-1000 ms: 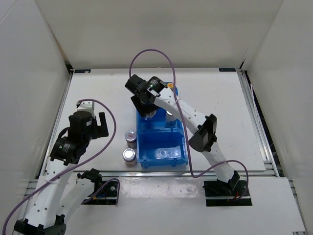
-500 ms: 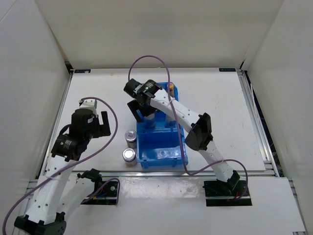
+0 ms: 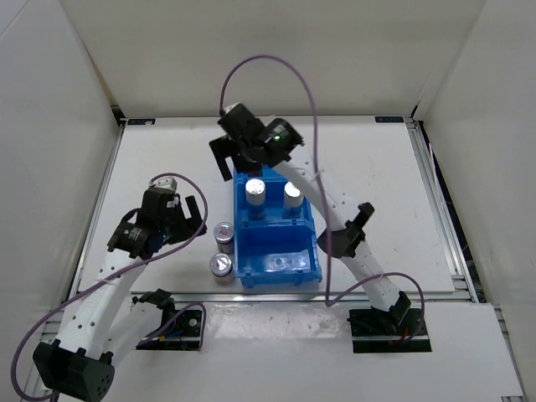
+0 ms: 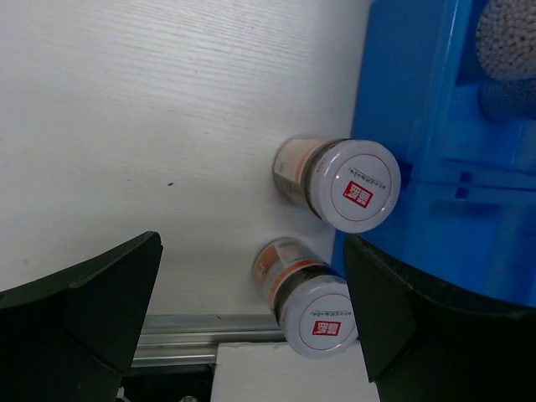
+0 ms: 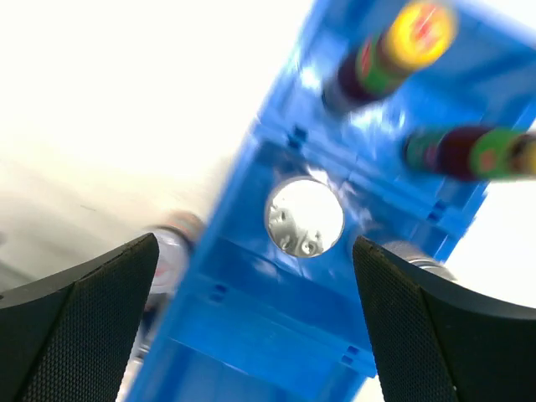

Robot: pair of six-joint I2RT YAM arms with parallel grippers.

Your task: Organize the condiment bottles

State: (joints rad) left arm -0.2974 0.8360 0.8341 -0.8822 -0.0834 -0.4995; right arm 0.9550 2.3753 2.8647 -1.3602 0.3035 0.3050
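Note:
Two dark condiment bottles with yellow caps stand in the far compartment of the blue bin [image 5: 276, 335]. One bottle [image 5: 373, 67] is at the top of the right wrist view. The green-labelled bottle [image 5: 473, 152] is at that view's right edge. In the top view my right arm hides both bottles. My right gripper [image 5: 253, 243] [image 3: 236, 161] hangs open above the bin's far end and holds nothing. My left gripper [image 4: 251, 251] [image 3: 194, 224] is open just left of the bin [image 3: 276, 251], over two jars.
Two silver-topped cans [image 3: 255, 194] [image 3: 292, 194] stand in the bin's middle compartment. Two white-lidded jars [image 4: 356, 184] [image 4: 318, 314] stand on the table against the bin's left wall. The table's metal front rail [image 4: 201, 331] runs close in front of the nearer jar.
My right gripper has opened, leaving a can in the bin, and has risen toward the far end. My left arm has swung right toward the two jars.

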